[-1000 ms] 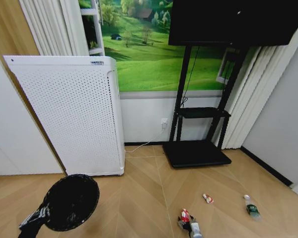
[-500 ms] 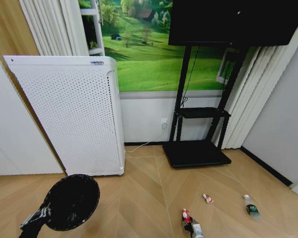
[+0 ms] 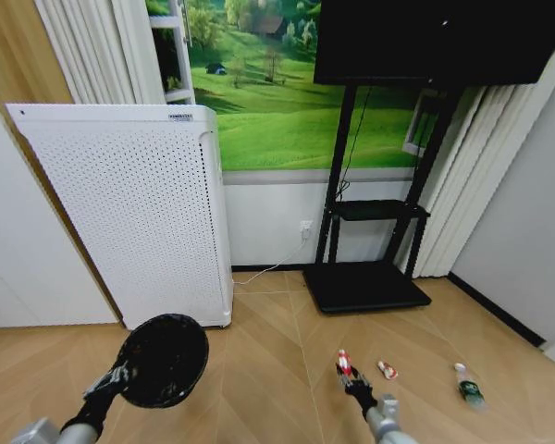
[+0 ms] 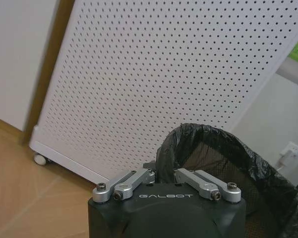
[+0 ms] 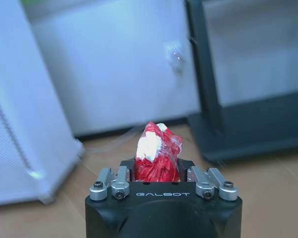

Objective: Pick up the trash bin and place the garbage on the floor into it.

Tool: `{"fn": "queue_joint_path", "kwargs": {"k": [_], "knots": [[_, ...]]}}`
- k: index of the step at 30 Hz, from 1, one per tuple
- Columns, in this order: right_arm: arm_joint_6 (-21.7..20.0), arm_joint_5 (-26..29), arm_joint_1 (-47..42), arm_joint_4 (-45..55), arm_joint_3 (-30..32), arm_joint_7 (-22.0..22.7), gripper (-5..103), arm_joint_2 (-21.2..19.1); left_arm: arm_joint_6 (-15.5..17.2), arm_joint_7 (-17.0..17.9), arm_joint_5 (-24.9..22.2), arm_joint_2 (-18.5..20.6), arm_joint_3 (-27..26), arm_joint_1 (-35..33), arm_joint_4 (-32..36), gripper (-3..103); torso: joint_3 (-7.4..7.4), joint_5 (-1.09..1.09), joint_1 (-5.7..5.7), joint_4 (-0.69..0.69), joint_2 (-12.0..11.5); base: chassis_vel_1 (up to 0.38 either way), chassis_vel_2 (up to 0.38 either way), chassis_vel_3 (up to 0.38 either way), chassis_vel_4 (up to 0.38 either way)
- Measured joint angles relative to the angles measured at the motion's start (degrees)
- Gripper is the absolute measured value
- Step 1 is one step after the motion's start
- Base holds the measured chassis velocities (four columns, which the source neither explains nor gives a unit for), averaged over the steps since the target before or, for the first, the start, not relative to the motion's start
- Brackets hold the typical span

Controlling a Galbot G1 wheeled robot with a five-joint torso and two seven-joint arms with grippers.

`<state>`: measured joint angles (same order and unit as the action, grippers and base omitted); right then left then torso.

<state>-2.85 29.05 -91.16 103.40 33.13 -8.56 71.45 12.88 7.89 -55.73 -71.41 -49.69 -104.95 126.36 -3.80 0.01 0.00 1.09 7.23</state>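
So the bin (image 3: 163, 359) is already off the floor, left tool (image 4: 166, 182) clamped on its rim, held near-left in front of the white appliance (image 3: 134, 208). Right tool (image 5: 157, 174) is closed on one red wrapper (image 5: 156, 151), lifted but not in the bin yet. Still left on the floor to the right: a second wrapper (image 3: 387, 370) and the bottle (image 3: 469, 387).

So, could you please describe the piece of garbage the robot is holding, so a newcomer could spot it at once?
Start from the black TV stand by the wall; on the wood floor before it rises the right gripper. It is shut on a crumpled red-and-white wrapper. Unlike the smaller wrapper and the clear green-labelled bottle lying beside it, this one is off the floor.
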Motion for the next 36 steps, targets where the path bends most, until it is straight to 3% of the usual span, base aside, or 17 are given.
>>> {"fn": "queue_joint_path", "kwargs": {"k": [1,3,6,9,11,12,14,15,17,19,21,22,24,25,29,36], "knots": [[0.0,0.0,0.0,0.0,0.0,0.0,45,0.0,0.0,0.0,0.0,0.0,0.0,0.0,0.0,7,0.00,0.00,0.00,0.00,0.0,0.000,0.000,0.000,0.000],[-2.3,3.6,-0.1,9.3,-1.3,-0.3,45,-5.2,-0.4,-0.1,-2.2,1.6,2.4,3.8,-4.1,7,0.00,0.01,0.00,-0.03,0.0,0.000,0.000,0.000,0.000],[-3.3,5.4,0.2,14.0,-1.7,-0.3,45,-8.2,-1.0,-1.1,-1.7,2.7,3.9,6.5,-7.3,7,0.00,-0.01,0.00,-0.08,0.0,0.000,0.000,0.000,0.000],[-4.1,6.9,-0.5,19.4,-1.7,-0.3,45,-11.6,-1.7,-2.8,-1.7,5.3,8.0,11.3,-11.9,7,-0.01,0.02,0.00,-0.07,0.0,0.000,0.000,0.000,0.000],[-4.2,7.2,-1.8,23.4,-1.0,-0.8,45,-13.5,-2.5,-4.9,-1.7,7.9,14.1,16.1,-16.0,7,0.00,-0.03,0.00,-0.02,0.0,0.000,0.000,0.000,0.000],[-4.2,7.2,-1.8,23.4,-1.0,-0.8,45,-13.5,-2.5,-4.9,-1.7,7.9,14.1,16.1,-16.0,7,0.00,-0.03,0.00,-0.02,0.0,0.000,0.000,0.000,0.000],[-4.3,7.1,-4.0,26.8,-0.4,-1.8,45,-14.0,-3.2,-7.9,-1.7,10.4,21.1,20.9,-20.4,7,0.00,0.01,0.01,-0.01,0.0,0.000,0.000,0.000,0.000],[-4.3,7.1,-4.0,26.8,-0.4,-1.8,45,-14.0,-3.2,-7.9,-1.7,10.4,21.1,20.9,-20.4,7,0.00,0.01,0.01,-0.01,0.0,0.000,0.000,0.000,0.000],[-4.3,6.7,-5.5,28.5,-0.6,-2.7,45,-14.0,-3.5,-9.5,-1.7,11.6,27.4,25.6,-24.1,7,0.00,0.00,0.00,-0.04,0.0,0.000,0.000,0.000,0.000],[-4.3,6.4,-5.7,28.7,-0.8,-3.0,45,-14.0,-3.6,-9.7,-1.7,11.8,29.1,27.0,-25.1,7,0.00,0.00,0.00,-0.04,0.0,0.000,0.000,0.000,0.000],[-4.0,5.0,-6.0,28.7,-1.4,-3.7,45,-14.0,-4.4,-9.9,-1.8,11.9,36.6,33.1,-29.4,7,0.00,0.01,0.00,-0.02,0.0,0.000,0.000,0.000,0.000],[-4.0,5.0,-6.0,28.7,-1.4,-3.7,45,-14.0,-4.4,-9.9,-1.8,11.9,36.6,33.1,-29.4,7,0.00,0.01,0.00,-0.02,0.0,0.000,0.000,0.000,0.000],[-3.0,2.2,-6.2,27.8,-1.3,-6.0,45,-14.0,-5.4,-10.0,-2.7,10.0,45.2,39.2,-32.9,7,-0.01,0.00,0.00,-0.04,0.0,0.000,0.000,0.000,0.000],[-3.0,2.2,-6.2,27.8,-1.3,-6.0,45,-14.0,-5.4,-10.0,-2.7,10.0,45.2,39.2,-32.9,7,-0.01,0.00,0.00,-0.04,0.0,0.000,0.000,0.000,0.000],[-1.4,0.3,-7.1,26.8,-1.1,-8.5,45,-13.9,-6.1,-10.2,-2.2,5.8,55.8,46.6,-37.2,7,0.00,0.00,0.01,0.00,0.0,0.000,0.000,0.000,0.000],[-0.3,-2.3,-7.9,25.0,-2.6,-9.7,45,-11.8,-6.1,-10.1,-2.0,5.2,59.4,48.2,-35.9,7,0.00,0.01,0.00,-0.03,0.0,0.000,0.000,0.000,0.000]]}}
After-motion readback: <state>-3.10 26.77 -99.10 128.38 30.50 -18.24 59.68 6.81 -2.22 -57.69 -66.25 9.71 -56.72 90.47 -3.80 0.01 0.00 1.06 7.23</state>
